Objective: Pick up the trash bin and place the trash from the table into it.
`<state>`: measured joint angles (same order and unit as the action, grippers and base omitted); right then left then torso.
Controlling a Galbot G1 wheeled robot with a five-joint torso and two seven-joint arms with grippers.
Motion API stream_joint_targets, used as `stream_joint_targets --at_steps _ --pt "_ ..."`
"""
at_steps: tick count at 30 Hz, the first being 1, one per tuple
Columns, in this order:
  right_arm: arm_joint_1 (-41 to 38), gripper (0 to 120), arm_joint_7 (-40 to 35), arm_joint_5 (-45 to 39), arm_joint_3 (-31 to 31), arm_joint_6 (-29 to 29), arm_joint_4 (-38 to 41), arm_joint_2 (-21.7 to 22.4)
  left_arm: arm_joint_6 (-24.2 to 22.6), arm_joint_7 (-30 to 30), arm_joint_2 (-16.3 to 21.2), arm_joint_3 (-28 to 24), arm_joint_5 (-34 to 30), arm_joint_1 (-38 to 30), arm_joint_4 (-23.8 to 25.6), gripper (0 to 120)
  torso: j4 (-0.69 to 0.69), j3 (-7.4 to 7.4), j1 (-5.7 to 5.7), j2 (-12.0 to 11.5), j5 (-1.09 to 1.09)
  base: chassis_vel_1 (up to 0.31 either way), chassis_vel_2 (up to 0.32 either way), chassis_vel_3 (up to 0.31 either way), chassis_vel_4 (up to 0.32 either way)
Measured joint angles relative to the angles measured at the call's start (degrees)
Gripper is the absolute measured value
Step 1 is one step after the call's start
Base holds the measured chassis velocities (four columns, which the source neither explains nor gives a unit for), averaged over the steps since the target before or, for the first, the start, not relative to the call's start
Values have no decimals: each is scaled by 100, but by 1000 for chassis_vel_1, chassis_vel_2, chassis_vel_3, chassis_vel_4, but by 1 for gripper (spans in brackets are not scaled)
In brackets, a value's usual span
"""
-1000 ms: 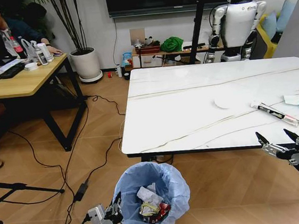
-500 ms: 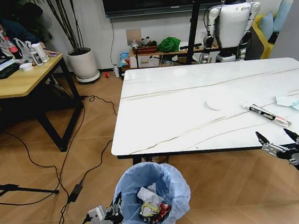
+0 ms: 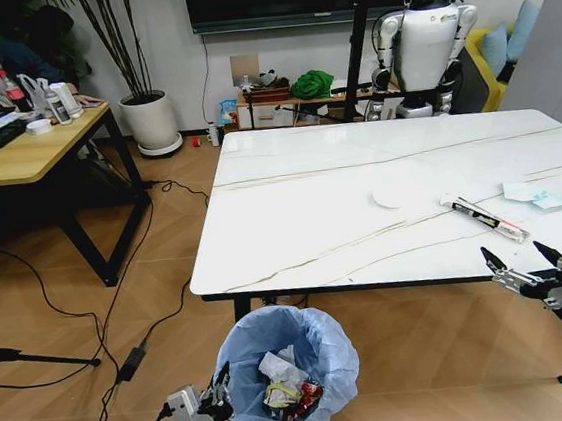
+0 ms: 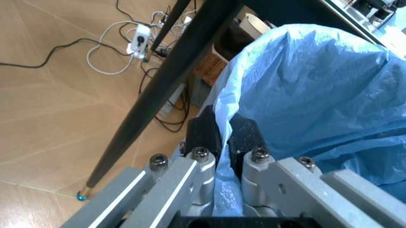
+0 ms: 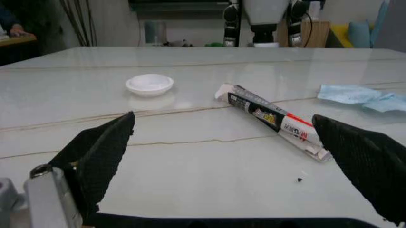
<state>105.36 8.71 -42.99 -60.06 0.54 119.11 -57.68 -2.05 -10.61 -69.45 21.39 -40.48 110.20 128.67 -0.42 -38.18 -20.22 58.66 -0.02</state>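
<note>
marble table (image 3: 302, 218), white disc (image 3: 392, 197), long wrapper (image 3: 483, 216)

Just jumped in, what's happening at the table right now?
The left gripper is shut on the blue liner at the rim of the trash bin, which already holds some litter. The right gripper hangs open at the table edge, facing the long thin wrapper, white disc and pale-blue tissue.

Counted on the marble table (image 3: 312, 217): one white disc (image 3: 392, 196), one long thin wrapper (image 3: 483, 217), one pale-blue tissue (image 3: 533, 195), one cup at the right edge; four items in all. Beside the table: one trash bin (image 3: 288, 371) with blue liner, contents mixed, not countable. Grippers: two, left gripper (image 3: 219, 403), right gripper (image 3: 520, 264).
</note>
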Motion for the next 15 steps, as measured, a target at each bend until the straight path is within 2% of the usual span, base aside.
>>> stream_joint_targets --at_steps 15 --pt "55 100 23 0 -54 2 49 -29 5 16 19 -15 35 40 28 0 0 0 1 0 2 -67 -66 64 68"
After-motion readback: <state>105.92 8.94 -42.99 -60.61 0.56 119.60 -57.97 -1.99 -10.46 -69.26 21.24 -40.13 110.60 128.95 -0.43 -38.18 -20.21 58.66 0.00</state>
